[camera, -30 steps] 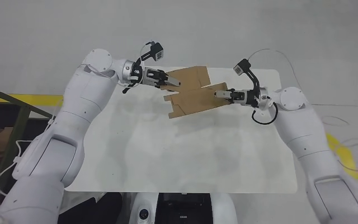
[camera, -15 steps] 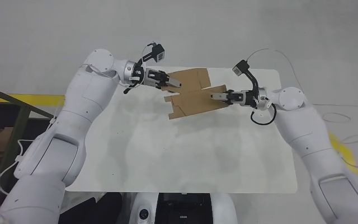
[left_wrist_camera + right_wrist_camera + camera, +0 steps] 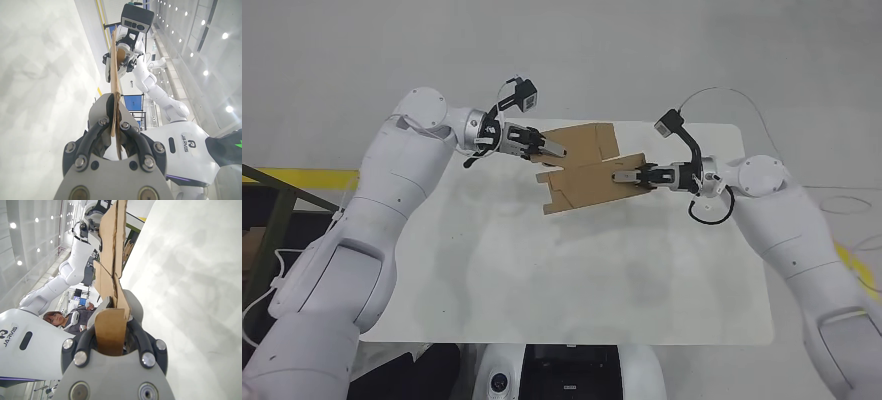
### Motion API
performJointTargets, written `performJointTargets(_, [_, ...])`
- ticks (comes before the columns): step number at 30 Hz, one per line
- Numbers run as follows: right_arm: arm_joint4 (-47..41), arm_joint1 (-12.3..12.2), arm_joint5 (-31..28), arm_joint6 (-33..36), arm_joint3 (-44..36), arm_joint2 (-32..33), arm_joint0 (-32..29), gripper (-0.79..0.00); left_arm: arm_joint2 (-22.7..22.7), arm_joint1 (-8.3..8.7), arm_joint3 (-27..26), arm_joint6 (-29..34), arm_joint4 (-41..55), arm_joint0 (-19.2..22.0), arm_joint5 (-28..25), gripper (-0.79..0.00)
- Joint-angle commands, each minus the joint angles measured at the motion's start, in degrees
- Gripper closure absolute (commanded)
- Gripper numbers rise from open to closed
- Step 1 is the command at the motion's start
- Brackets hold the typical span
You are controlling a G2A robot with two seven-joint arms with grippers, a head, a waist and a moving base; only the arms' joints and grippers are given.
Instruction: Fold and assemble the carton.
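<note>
The left fingers (image 3: 98, 110) are pressed together on a doubled edge of the carton (image 3: 114, 75), so the cardboard is pinched flat between them. In the top view these left fingers (image 3: 548, 147) are found at the far side of the worktop (image 3: 592, 290), towards 11 o'clock, and the carton (image 3: 587, 172) is held out from them towards 4 o'clock. The right fingers (image 3: 133, 302) are likewise clamped on the opposite end, where a loose flap is bent back towards the palm. From above, the right fingers (image 3: 626, 176) are placed near 1 o'clock, and the cardboard is met from them towards 10 o'clock.

The long axis runs roughly from 8 to 2 o'clock, and neither arm can be called the nearer. The carton appears to be carried clear of the surface. Seen edge-on from either wrist, it is a flat blank, not yet opened. Opening it is judged to depend on the two ends being worked across that axis.
</note>
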State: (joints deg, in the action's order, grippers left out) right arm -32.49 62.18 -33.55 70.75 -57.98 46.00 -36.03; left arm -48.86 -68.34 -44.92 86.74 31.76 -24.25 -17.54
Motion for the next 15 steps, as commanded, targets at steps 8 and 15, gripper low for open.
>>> performJointTargets(8, [-2.3,-0.5,0.1,0.1,1.6,-2.4,1.4,0.000,-0.5,0.09,-0.4,-0.5,-0.4,-0.1,-0.5,-0.785])
performJointTargets(15, [-3.6,-0.7,0.2,0.2,3.6,-3.1,2.1,0.000,-2.5,0.97,-1.5,-0.6,0.0,-0.9,-0.6,-0.785])
